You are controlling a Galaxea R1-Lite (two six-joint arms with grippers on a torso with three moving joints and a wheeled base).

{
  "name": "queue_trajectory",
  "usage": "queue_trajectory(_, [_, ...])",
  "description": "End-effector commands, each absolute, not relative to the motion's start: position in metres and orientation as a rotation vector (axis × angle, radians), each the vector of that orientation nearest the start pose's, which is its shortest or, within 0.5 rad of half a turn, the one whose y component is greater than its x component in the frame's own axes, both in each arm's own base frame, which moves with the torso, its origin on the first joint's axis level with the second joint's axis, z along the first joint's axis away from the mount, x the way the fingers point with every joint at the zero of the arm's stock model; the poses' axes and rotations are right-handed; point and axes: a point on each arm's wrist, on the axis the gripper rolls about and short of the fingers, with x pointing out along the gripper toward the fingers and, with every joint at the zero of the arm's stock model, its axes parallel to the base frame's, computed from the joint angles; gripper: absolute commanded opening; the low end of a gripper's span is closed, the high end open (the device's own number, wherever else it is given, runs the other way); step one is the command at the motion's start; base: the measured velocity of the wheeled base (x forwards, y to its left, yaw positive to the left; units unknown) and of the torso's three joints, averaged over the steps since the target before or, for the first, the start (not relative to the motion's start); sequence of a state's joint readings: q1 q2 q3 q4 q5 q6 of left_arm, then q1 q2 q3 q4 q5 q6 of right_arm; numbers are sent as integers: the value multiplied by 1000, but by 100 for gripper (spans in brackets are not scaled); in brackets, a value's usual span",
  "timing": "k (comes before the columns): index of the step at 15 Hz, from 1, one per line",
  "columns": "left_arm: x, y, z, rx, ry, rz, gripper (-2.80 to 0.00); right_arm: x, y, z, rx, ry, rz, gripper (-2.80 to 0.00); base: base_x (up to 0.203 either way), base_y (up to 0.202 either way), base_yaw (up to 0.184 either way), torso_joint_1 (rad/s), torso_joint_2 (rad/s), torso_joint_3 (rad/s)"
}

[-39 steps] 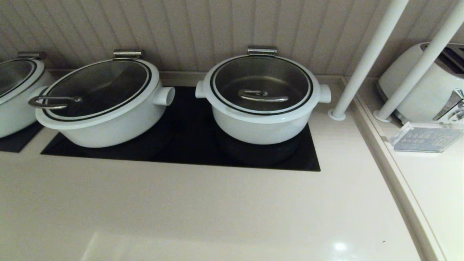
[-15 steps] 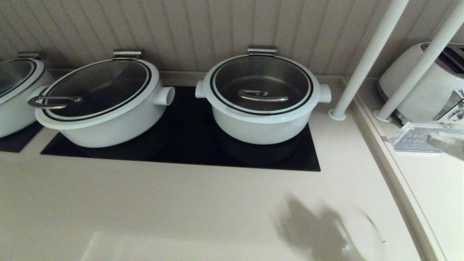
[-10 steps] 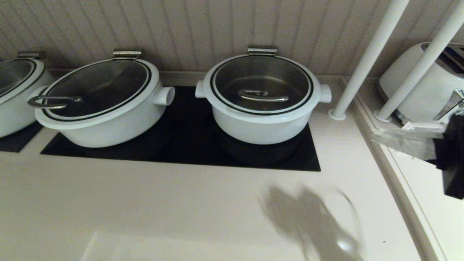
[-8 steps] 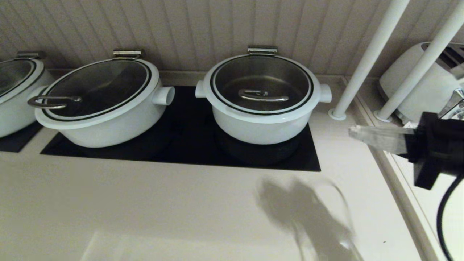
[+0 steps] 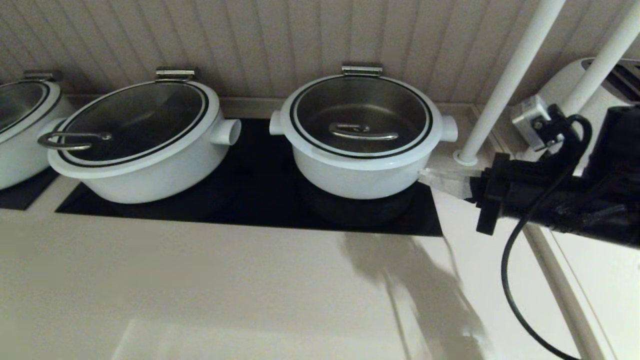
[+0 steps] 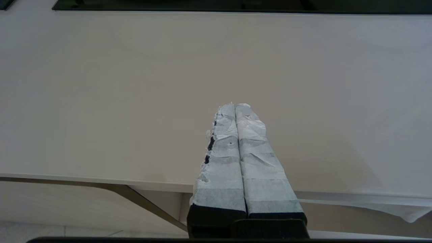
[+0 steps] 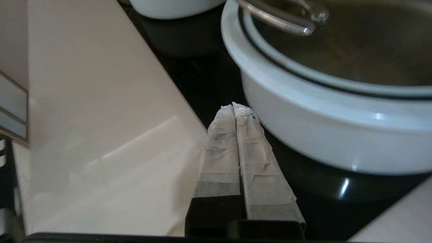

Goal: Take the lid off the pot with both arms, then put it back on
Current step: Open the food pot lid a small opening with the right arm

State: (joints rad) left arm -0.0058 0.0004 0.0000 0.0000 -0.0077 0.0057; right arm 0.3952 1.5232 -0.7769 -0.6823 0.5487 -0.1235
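Jaws pressed together on both: right gripper low beside the pot, left gripper over bare surface. Lid seated on pot. Approach step; next, rise to the lid's handle and part the jaws.

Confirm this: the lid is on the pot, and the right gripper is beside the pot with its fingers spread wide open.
Not quite. The right wrist view shows the right gripper with its taped fingers pressed together, shut and empty. The rest holds: the lid sits on the pot, and the gripper is beside the pot.
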Motion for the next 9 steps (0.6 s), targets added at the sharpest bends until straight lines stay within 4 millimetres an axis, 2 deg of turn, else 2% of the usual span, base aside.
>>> queue_trajectory(1, [-23,0,75,6,0,-14,-280,255,122,224,-107,13,960,-280,0,0,0,0,0,0])
queue_trajectory(5, [-23,0,75,6,0,-14,-280,266,141,226,-103,-7,996,-280,0,0,0,0,0,0])
queue_trajectory(9, [-23,0,75,6,0,-14,-280,285,156,230,-103,-30,1000,-280,0,0,0,0,0,0])
